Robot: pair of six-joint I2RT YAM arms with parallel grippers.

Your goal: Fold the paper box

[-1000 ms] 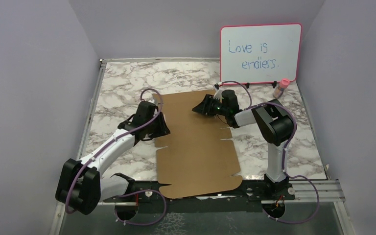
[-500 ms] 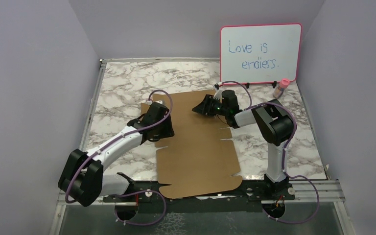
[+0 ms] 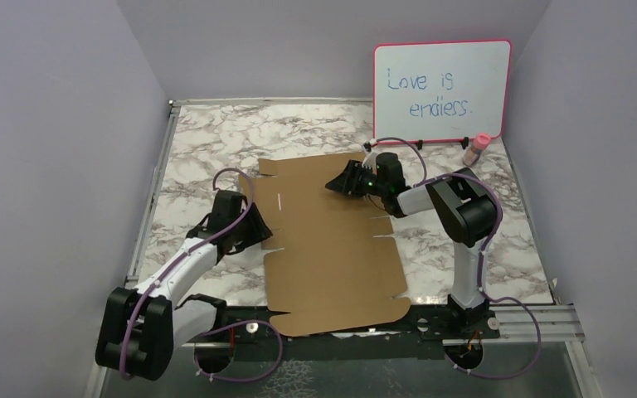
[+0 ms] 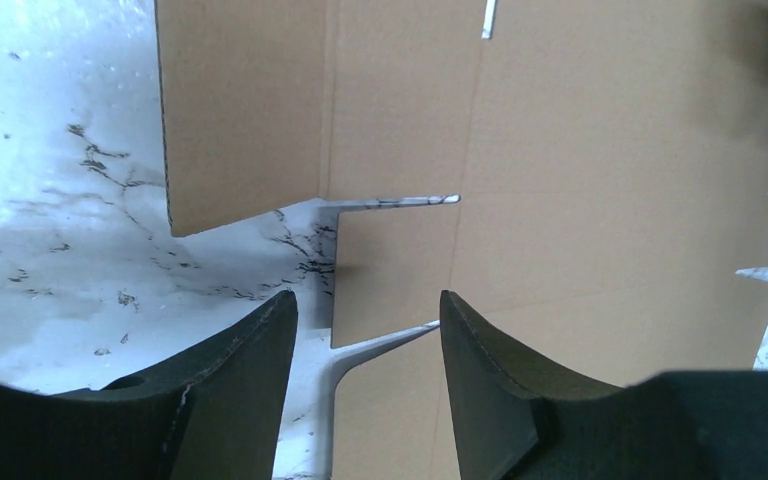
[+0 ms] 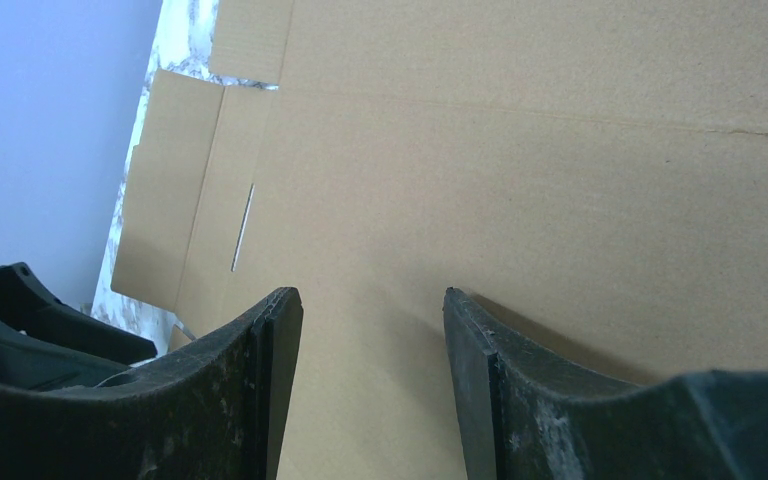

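The paper box [image 3: 332,257] is a flat brown cardboard sheet with flaps and slits, lying in the middle of the marble table. My left gripper [image 3: 259,229] is at the sheet's left edge and stands open. In the left wrist view the left gripper [image 4: 365,305] frames a small side flap and a slit of the paper box [image 4: 580,200], with nothing gripped. My right gripper [image 3: 337,184] is low over the sheet's far right part. It is open too, and the right wrist view shows only bare cardboard [image 5: 520,180] between its fingers [image 5: 368,298]. I cannot tell whether it touches the sheet.
A pink-framed whiteboard [image 3: 441,89] stands at the back right, with a small pink-capped bottle [image 3: 477,149] next to it. Purple walls close in the table [image 3: 207,137] on three sides. A metal rail [image 3: 518,319] runs along the near edge.
My left arm has pulled back to the left and toward the near edge, and its jaws have widened. The sheet's far-left flap now lies flat and uncovered. The right arm has not moved.
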